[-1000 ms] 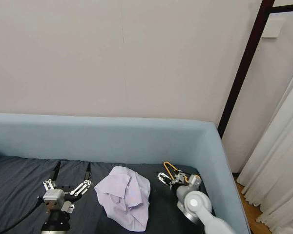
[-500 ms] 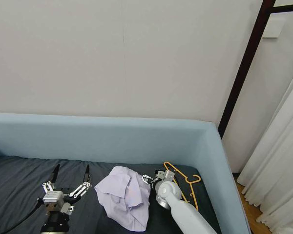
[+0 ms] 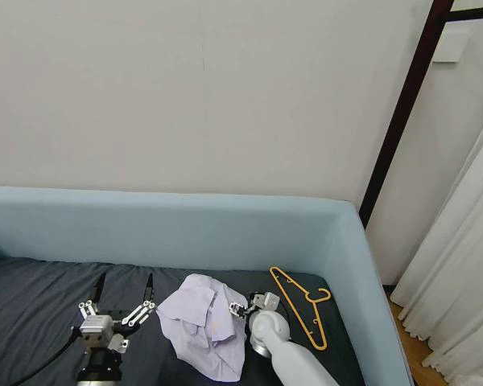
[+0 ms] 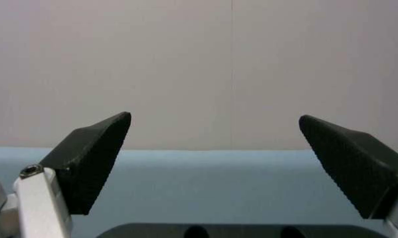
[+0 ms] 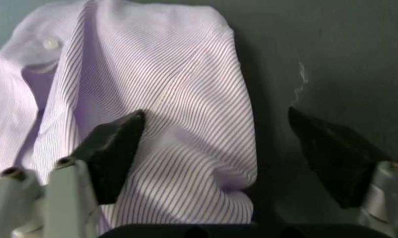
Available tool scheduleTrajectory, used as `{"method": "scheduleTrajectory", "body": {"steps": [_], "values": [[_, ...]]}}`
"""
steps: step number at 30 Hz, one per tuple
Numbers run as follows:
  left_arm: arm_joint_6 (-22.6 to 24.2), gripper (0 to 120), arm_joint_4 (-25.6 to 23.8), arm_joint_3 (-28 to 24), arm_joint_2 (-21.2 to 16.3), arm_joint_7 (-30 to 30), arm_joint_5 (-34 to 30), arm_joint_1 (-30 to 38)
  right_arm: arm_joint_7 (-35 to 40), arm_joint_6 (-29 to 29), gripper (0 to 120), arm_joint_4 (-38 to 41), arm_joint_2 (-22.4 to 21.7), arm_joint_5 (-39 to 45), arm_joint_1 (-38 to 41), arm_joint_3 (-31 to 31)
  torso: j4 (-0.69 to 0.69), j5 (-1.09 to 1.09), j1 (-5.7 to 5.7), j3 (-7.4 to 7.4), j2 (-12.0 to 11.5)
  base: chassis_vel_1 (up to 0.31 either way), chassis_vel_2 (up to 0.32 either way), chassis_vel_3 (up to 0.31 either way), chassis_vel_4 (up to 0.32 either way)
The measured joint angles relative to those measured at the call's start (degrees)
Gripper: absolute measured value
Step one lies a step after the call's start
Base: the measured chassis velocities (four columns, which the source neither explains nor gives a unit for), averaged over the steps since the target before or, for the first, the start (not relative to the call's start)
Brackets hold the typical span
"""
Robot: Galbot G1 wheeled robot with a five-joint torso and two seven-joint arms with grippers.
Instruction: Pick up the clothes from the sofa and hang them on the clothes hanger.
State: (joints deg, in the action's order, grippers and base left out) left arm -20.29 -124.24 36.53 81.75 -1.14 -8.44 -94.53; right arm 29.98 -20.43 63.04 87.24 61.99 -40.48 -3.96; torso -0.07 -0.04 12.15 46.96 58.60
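The left claw hangs spread wide and empty above the sofa near its front edge, just left of the crumpled lilac striped shirt, which lies right of the sofa's middle. The right claw sits at the shirt's right edge, wide apart and holding nothing, one finger over cloth and one over bare sofa; the orange hanger lies flat toward the right end. This looks like the reach for the shirt, and the next move calls for sinking and pinching a fold.

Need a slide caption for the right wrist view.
Open right gripper above the striped shirt lying on the dark sofa.
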Motion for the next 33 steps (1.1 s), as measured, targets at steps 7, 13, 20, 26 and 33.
{"method": "scheduleTrajectory", "body": {"steps": [7, 13, 20, 26, 33], "values": [[-0.29, 100, 0.70, -0.18, -0.15, -0.64, -0.03, 0.35, -0.61, 0.18, 50, 1.37, -0.28, -1.27, -0.96, -0.24, 0.01, 0.00, 0.00, 0.00, 0.00, 0.000, 0.000, 0.000, 0.000], [-0.39, 100, 1.15, -0.55, -0.22, -1.06, -0.03, 0.56, -1.18, 1.43, 32, 1.72, -0.33, -2.93, -1.51, -0.51, 0.01, 0.00, 0.00, 0.00, 0.00, 0.000, 0.000, 0.000, 0.000], [-0.43, 100, 1.48, -1.08, -0.21, -1.25, -0.03, 0.95, -3.17, 5.90, 4, 3.37, -1.32, -4.85, -2.25, -1.23, 0.00, 0.00, 0.00, 0.00, 0.00, 0.000, 0.000, 0.000, 0.000], [-0.45, 100, 1.63, -1.39, -0.35, -1.37, -0.04, 1.20, -3.74, 10.94, 0, 10.40, -3.21, -3.73, -3.77, -2.28, 0.00, 0.00, 0.00, 0.00, 0.00, 0.000, 0.000, 0.000, 0.000], [-0.47, 100, 1.59, -1.58, -0.54, -1.47, -0.12, 1.30, -11.74, 22.70, 0, 19.86, -7.95, -5.07, -3.13, -4.73, 0.00, 0.00, 0.00, 0.00, -0.01, 0.000, 0.000, 0.000, 0.000]]}}
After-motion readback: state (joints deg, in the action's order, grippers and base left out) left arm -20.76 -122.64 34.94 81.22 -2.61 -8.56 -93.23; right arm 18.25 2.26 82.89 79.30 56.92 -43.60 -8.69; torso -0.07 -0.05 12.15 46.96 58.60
